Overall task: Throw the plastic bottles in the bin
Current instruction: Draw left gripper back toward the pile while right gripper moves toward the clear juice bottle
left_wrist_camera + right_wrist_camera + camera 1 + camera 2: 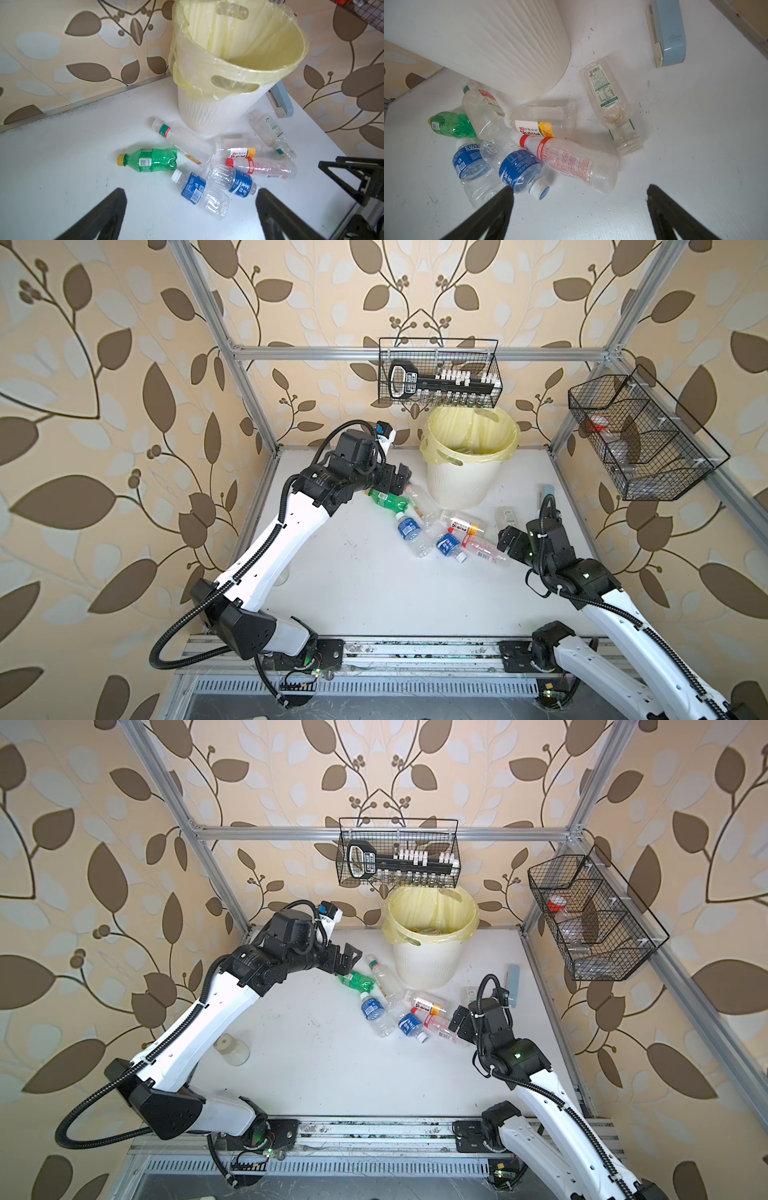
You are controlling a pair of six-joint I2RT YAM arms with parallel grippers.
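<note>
Two empty, wide-spread hands: left hand (pixel 191 190) and right hand (pixel 580 187) near the plastic bottles (pixel 153 160).

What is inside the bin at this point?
A pale yellow bag lines the bin. In both top views a few items lie at its bottom, probably bottles, too dim to count. The near rim hides the rest.
</note>
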